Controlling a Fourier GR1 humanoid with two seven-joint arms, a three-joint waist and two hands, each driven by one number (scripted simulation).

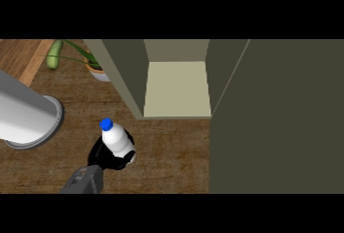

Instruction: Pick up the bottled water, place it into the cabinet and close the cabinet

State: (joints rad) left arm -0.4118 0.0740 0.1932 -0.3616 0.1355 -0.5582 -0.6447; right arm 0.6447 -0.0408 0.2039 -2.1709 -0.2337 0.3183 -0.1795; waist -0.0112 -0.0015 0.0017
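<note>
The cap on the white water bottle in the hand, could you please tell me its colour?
Blue: the bottle's cap shows best in the head view, above the white body.

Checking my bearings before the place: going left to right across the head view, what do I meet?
Grey cylinder → potted plant → bottled water held in the robot hand → open cabinet shelf → cabinet door.

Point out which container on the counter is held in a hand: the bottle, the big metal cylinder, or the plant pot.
The bottled water with the blue cap: black fingers of the hand curl round it. The grey cylinder and plant pot stand untouched.
</note>
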